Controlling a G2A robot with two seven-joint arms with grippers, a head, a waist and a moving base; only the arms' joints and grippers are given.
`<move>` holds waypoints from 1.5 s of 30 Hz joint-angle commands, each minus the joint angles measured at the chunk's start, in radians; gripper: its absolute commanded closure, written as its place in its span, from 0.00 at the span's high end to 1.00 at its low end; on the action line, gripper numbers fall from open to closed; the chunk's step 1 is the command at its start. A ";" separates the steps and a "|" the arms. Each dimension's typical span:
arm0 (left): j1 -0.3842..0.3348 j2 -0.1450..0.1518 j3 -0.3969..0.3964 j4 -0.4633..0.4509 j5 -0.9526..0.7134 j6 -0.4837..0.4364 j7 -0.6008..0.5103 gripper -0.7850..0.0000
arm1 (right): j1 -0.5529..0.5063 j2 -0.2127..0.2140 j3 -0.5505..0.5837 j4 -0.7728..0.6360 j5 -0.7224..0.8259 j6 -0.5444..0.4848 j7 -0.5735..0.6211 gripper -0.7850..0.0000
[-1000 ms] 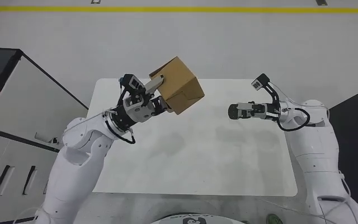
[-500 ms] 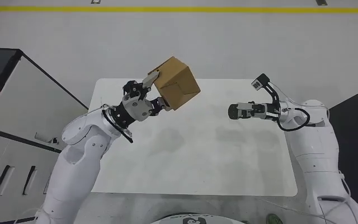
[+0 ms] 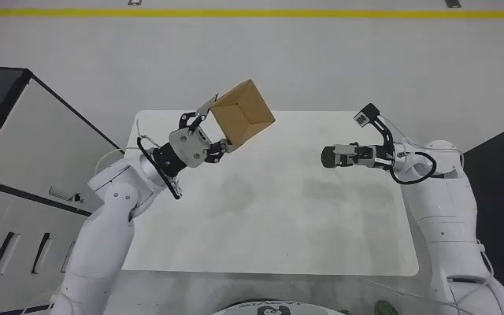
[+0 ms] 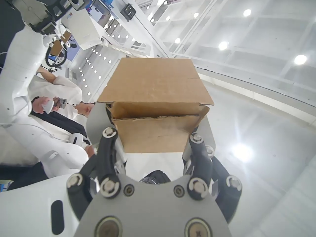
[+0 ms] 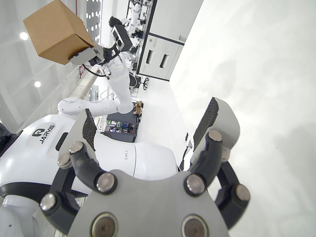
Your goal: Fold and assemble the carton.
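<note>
A brown cardboard carton (image 3: 242,114) is held up in the air over the far left part of the white table (image 3: 315,228). My left gripper (image 3: 214,126) is shut on it, its fingers clamping two opposite sides near one end. In the left wrist view the carton (image 4: 154,92) shows folded flaps with a seam between the fingers (image 4: 108,136). In the right wrist view the carton (image 5: 58,31) appears tilted, well above the table. My right gripper (image 3: 325,156) hovers over the right side of the table, open and holding nothing (image 5: 150,122).
A grey cabinet (image 3: 31,157) stands left of the table. The white tabletop lies bare between the two arms. A yellow floor line (image 3: 252,12) runs along the far side.
My left arm has rotated its wrist and drawn the carton slightly left, tilting it. The right arm has stayed still.
</note>
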 commanded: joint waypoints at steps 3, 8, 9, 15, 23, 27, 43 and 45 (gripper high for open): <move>0.005 -0.005 0.006 0.031 -0.230 0.078 0.094 0.00 | 0.000 0.000 0.000 0.000 0.000 0.000 0.000 1.00; -0.009 -0.007 0.006 0.048 -0.481 0.134 0.224 0.00 | 0.000 0.000 0.000 0.000 0.000 0.000 0.000 1.00; -0.009 -0.008 0.008 0.051 -0.523 0.140 0.246 0.00 | 0.000 0.000 0.000 0.000 0.000 0.000 0.000 1.00; -0.026 -0.006 -0.001 0.032 -0.609 0.139 0.322 0.00 | 0.000 0.000 0.000 0.000 0.000 0.000 0.000 1.00; -0.002 -0.009 0.018 0.073 -0.752 0.072 0.415 0.00 | 0.000 0.000 0.000 0.000 0.000 0.000 0.000 1.00; -0.009 -0.009 0.028 0.084 -1.012 0.057 0.540 0.00 | 0.000 0.000 0.000 0.000 0.000 0.000 0.000 1.00; -0.042 0.005 -0.002 0.080 -1.352 0.087 0.740 0.00 | 0.000 0.000 0.000 0.000 0.000 0.000 0.000 1.00; -0.042 0.005 -0.002 0.080 -1.352 0.087 0.740 0.00 | 0.000 0.000 0.000 0.000 0.000 0.000 0.000 1.00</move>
